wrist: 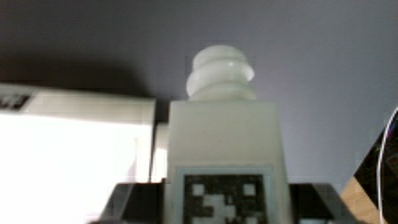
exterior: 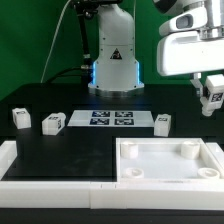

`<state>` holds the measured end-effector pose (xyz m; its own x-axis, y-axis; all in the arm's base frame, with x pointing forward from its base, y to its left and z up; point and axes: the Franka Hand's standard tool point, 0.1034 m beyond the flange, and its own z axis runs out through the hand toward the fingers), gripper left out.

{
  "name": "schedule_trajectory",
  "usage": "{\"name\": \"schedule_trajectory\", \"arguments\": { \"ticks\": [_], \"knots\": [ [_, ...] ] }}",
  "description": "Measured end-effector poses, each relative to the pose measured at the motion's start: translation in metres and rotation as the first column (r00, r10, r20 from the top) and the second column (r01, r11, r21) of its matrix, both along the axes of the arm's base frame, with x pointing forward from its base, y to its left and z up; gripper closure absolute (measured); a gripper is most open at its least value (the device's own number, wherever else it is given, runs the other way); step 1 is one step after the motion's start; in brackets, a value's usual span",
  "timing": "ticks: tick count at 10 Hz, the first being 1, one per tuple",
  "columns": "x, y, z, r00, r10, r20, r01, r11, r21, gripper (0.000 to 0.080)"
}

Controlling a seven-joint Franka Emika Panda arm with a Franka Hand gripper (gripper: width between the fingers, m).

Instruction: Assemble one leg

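Note:
My gripper (exterior: pixel 212 92) is at the exterior view's right, raised above the table, and is shut on a white leg (exterior: pixel 213 98) with a black-and-white tag. In the wrist view that leg (wrist: pixel 222 120) stands between the dark fingers (wrist: pixel 143 203), its rounded screw tip pointing away and its tag next to the gripper (wrist: pixel 226 208). Three more legs lie on the black table: two at the left (exterior: pixel 19 117) (exterior: pixel 53 122) and one at the right (exterior: pixel 162 122). The large white tray-like part (exterior: pixel 168 172) with round corner sockets lies at the front right, below and left of the gripper.
The marker board (exterior: pixel 110 119) lies flat in the middle of the table. A white L-shaped border (exterior: pixel 20 165) runs along the left and front edges. The robot base (exterior: pixel 112 60) stands at the back. A white surface (wrist: pixel 71 150) shows beside the held leg in the wrist view.

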<state>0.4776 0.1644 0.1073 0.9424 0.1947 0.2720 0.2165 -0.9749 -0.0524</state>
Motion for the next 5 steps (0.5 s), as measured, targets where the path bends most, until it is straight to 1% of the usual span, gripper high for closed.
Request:
{"name": "schedule_trajectory", "arguments": {
  "ticks": [1, 2, 5],
  "knots": [
    [0.0175, -0.0054, 0.0052, 0.999, 0.025, 0.025, -0.025, 1.000, -0.010, 0.0512],
    [0.0266, -0.0032, 0.0090, 0.999, 0.029, 0.038, -0.029, 1.000, -0.007, 0.0512],
    [0.0239, -0.0028, 0.0069, 0.999, 0.030, 0.035, -0.030, 1.000, -0.007, 0.0512]
  ]
}}
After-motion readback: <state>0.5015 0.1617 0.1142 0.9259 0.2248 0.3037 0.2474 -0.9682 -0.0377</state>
